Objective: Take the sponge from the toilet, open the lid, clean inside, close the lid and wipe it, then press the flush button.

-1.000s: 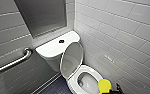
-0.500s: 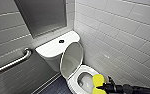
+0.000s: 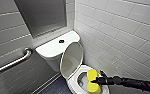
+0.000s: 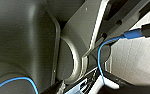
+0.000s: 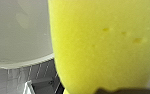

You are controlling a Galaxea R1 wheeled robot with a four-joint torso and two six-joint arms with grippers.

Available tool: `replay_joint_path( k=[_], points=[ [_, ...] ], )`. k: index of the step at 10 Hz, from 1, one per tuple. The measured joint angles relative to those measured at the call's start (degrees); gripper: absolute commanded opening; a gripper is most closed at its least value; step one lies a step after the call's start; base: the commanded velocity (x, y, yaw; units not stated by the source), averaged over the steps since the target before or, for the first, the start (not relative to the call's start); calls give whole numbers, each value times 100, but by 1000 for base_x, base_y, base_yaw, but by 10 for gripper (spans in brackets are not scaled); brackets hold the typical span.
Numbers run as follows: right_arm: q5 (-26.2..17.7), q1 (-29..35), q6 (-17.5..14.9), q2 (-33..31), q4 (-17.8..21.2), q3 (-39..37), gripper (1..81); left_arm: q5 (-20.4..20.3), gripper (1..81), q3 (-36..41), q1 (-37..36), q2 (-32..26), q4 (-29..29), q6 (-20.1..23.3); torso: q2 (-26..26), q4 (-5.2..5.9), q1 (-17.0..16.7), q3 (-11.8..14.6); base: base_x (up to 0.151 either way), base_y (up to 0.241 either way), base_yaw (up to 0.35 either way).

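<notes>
Sponge (image 3: 91,74) in right gripper (image 3: 94,80), farther over toilet (image 3: 53,51) than a second ago

Sponge (image 3: 91,75) bright yellow; toilet (image 3: 51,51) glossy white; flush btn (image 3: 61,41) dark; wall tiles (image 3: 121,32) pale grey.

Your head camera sits high, looking forward and down into a tiled corner, with the toilet (image 3: 53,51) a moderate way off. Your right wrist camera sits very close against the yellow sponge (image 5: 103,42), which the head view also shows. Your left wrist camera faces the robot's own dark housing, with white wall tiles (image 4: 138,60) beside it.
</notes>
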Motion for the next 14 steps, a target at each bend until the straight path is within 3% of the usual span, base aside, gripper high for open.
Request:
replay_joint_path(
  k=[8,10,12,14],
  points=[
    [-308,354,525,1692,-46,-1759,10,0,811,0,0,0,-30,-2,2,0,0,0,0,0,0],
    [-323,273,611,1874,-135,-1903,10,0,811,0,0,1,-44,-2,2,0,0,0,0,0,0],
    [-315,87,962,1874,-140,-1993,10,2,811,-2,-1,6,-44,-2,2,0,0,0,0,0,0],
    [-276,89,1078,2164,-204,-2170,10,0,811,-2,-1,6,-46,0,2,0,0,0,0,0,0]
  ],
)
